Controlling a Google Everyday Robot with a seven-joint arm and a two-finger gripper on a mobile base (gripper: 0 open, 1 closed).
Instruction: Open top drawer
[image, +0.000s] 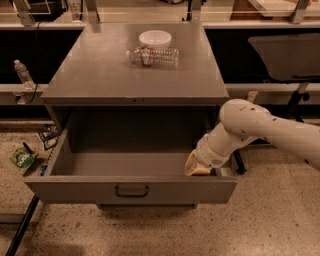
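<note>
The top drawer (75, 190) is a wide grey metal box, pulled well out of the grey cabinet (100, 75) toward the camera. Its inside looks empty. Its flat front carries a dark bar handle (131, 191) at the centre. My gripper (196, 167), at the end of the white arm (250, 125) that comes in from the right, reaches down inside the drawer at its right end, just behind the front wall. The drawer front hides its tip. Only a thin strip of a lower drawer (145, 205) shows beneath.
A clear plastic bottle (152, 55) lies on the cabinet top beside a white bowl (155, 38). A green packet (22, 160) and other litter lie on the floor at left. A small bottle (22, 74) stands on a left ledge. A dark chair (290, 55) stands at right.
</note>
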